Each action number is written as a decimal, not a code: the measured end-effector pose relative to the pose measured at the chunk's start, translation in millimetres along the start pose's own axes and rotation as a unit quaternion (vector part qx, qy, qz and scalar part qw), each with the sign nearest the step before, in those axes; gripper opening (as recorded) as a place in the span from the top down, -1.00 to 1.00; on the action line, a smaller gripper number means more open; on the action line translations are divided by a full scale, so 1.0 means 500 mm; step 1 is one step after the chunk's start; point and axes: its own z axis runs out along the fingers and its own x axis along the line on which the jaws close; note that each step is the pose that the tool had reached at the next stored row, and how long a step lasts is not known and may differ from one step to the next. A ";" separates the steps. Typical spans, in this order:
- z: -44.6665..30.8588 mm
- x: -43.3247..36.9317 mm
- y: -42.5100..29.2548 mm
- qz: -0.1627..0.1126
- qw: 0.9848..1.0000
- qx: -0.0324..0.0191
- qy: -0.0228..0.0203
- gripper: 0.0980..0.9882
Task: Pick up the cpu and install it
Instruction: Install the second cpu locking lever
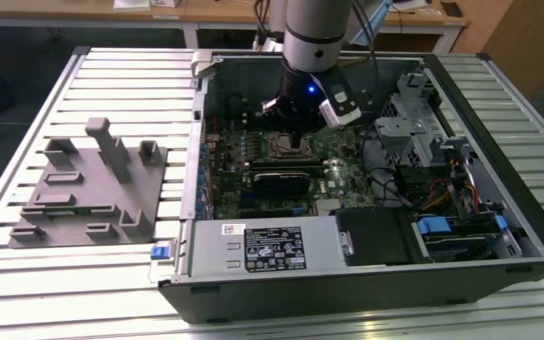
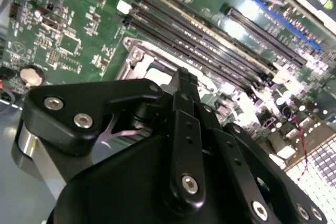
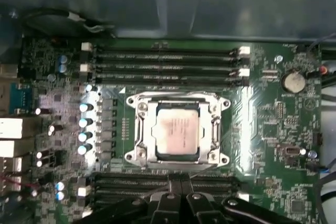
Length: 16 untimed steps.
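The cpu (image 3: 177,132), a small square chip with a pale silvery top, lies flat inside the metal-framed socket (image 3: 140,129) on the green motherboard (image 3: 273,124). In the first wrist view my gripper (image 3: 181,179) hangs just off one side of the socket, its two black fingers pressed together with nothing between them. The second wrist view shows the same shut fingertips (image 2: 185,77) over the socket frame (image 2: 137,55). In the exterior view my gripper (image 1: 296,134) is down inside the open computer case, right above the socket (image 1: 287,147).
Memory slots (image 3: 163,56) run along both sides of the socket. A grey moulded tray (image 1: 93,191) lies on the slatted table at the exterior view's left. A white-labelled grey box (image 1: 263,244) and drive cages (image 1: 423,127) crowd the case around the board.
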 end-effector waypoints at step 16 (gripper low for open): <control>0.018 0.037 -0.018 0.000 1.000 -0.006 0.000 0.98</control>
